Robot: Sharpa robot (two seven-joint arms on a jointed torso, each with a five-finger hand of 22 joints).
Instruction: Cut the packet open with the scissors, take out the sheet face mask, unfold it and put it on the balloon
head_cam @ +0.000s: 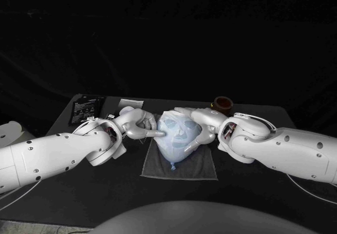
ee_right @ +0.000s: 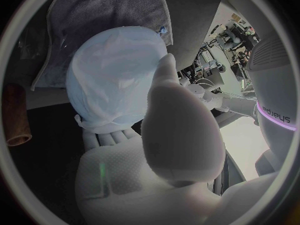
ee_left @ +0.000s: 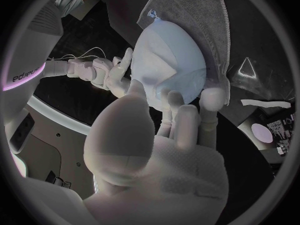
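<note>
Sheet mask [head_cam: 177, 127] already draped on balloon [head_cam: 172, 154] on towel [head_cam: 198, 169] mid tabletop [head_cam: 140, 197], left hand [head_cam: 138, 124] at 9 o'clock mostly closed, index finger touching it, right hand [head_cam: 201, 125] at 3 o'clock cupping balloon, probably just smoothing left.

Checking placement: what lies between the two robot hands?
Head view: the balloon, covered by the sheet face mask, on a grey towel, between left robot hand and right robot hand.
</note>
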